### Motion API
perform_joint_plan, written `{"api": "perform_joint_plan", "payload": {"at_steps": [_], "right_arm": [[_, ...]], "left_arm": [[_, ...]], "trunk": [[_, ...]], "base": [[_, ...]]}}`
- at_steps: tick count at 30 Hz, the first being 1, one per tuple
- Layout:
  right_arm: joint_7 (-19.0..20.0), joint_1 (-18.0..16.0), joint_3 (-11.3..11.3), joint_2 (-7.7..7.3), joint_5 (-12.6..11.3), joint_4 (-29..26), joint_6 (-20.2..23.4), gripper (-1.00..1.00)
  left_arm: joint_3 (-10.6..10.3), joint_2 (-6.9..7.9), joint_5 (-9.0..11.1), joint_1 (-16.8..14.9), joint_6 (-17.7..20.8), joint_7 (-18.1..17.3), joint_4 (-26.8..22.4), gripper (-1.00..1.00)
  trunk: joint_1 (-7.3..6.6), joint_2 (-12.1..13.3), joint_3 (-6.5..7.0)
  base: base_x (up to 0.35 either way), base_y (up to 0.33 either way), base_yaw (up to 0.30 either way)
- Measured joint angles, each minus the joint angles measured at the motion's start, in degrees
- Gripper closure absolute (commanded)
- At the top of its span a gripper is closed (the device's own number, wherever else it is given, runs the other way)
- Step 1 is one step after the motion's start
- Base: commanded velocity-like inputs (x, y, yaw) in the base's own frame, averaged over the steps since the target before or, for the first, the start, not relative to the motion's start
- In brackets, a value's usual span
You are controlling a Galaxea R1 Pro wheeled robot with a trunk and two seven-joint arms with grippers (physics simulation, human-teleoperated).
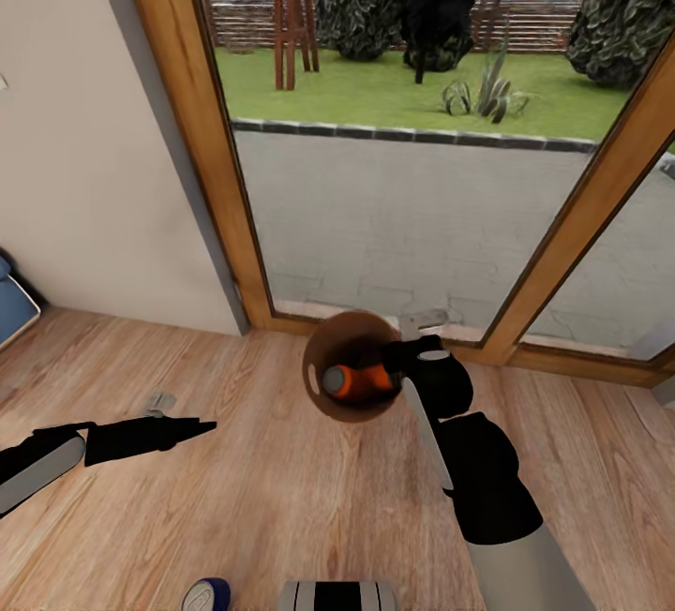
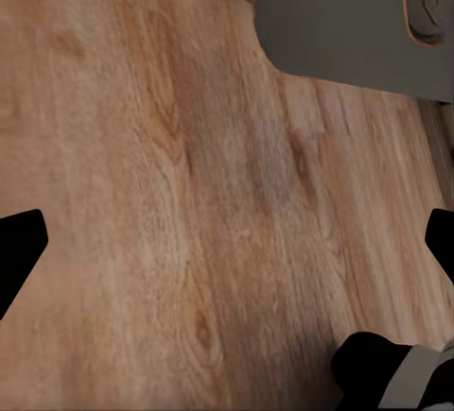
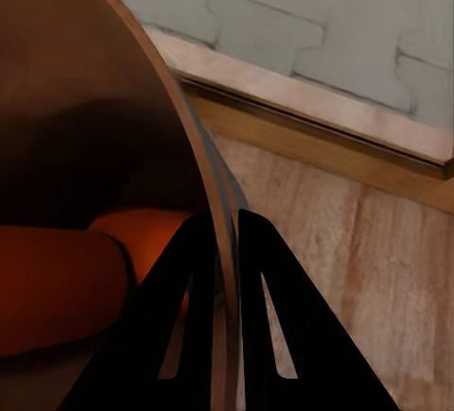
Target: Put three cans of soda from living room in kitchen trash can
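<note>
Before the wood-framed glass doors [image 1: 412, 152], the head view shows the right gripper [image 1: 405, 360] pinching the rim of the round, tapered trash can [image 1: 330, 349], held tipped above the warm plank floor [image 1: 262, 489]. An orange soda can [image 1: 358, 380] with a silvery top lies inside it. A dark blue can [image 1: 206, 595] sits at the lower edge. The left gripper [image 1: 192, 427] hangs low over the floor.

From the left wrist, black fingertips [image 2: 21, 246] stand wide apart over grained planks [image 2: 189, 203], nothing between them.

From the right wrist, two pointed black fingers [image 3: 270, 326] clamp the bin's thin curved wall [image 3: 203, 194]; the orange can [image 3: 66, 288] rests within.
</note>
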Motion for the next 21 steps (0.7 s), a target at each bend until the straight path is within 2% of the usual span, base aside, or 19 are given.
{"api": "perform_joint_plan", "payload": {"at_steps": [4, 5, 7, 9, 11, 14, 15, 19, 21], "right_arm": [[4.96, -0.01, -0.54, 0.32, -0.38, 0.0, 0.0, 1.0], [7.69, -0.02, -0.8, 0.25, 0.34, 0.01, 0.0, 1.0], [12.74, -0.03, -2.14, 0.14, 0.01, 0.01, 0.0, 1.0], [15.43, -0.03, -3.29, 0.1, -1.64, -0.01, -0.03, 1.0], [16.54, -0.02, -3.92, 0.04, -1.25, -0.01, -0.01, 1.0], [17.15, -0.03, -4.35, -0.01, 1.89, -0.01, 0.0, 1.0], [17.2, -0.04, -4.38, -0.01, 2.25, -0.01, 0.0, 1.0], [17.48, -0.07, -4.44, 0.0, -0.3, -0.01, 0.0, 1.0], [17.53, -0.08, -4.47, 0.0, -0.55, -0.01, 0.0, 1.0]], "left_arm": [[0.0, -0.41, -0.04, 0.0, -0.02, -0.07, 0.05, -1.0], [0.0, -0.51, -0.05, 0.0, 0.0, -0.06, 0.08, -1.0], [0.0, -0.63, -0.05, 0.0, -0.01, -0.02, 0.11, -1.0], [-0.01, -0.68, -0.05, -0.01, -0.01, -0.02, 0.13, -1.0], [-0.01, -0.71, -0.05, -0.01, -0.03, -0.02, 0.13, -1.0], [0.01, -0.71, -0.05, 0.02, -0.02, -0.01, 0.12, -1.0], [0.01, -0.71, -0.05, 0.02, -0.01, -0.01, 0.12, -1.0], [-0.01, -0.72, -0.05, 0.0, -0.04, -0.01, 0.13, -1.0], [-0.01, -0.72, -0.05, -0.01, -0.03, -0.01, 0.13, -1.0]], "trunk": [[0.0, 0.0, -0.33], [0.0, 0.0, -0.41], [0.0, 0.0, -0.58], [0.0, 0.0, -0.74], [0.0, 0.0, -0.9], [0.0, 0.0, -1.14], [0.0, 0.0, -1.22], [0.0, 0.0, -1.49], [0.0, 0.0, -1.57]], "base": [[0.0, 0.0, 0.0], [0.0, 0.0, 0.0], [0.0, 0.0, 0.0], [0.0, 0.0, 0.0], [0.0, 0.0, 0.0], [0.0, 0.0, 0.0], [0.0, 0.0, 0.0], [0.0, 0.0, 0.0], [0.0, 0.0, 0.0]]}}
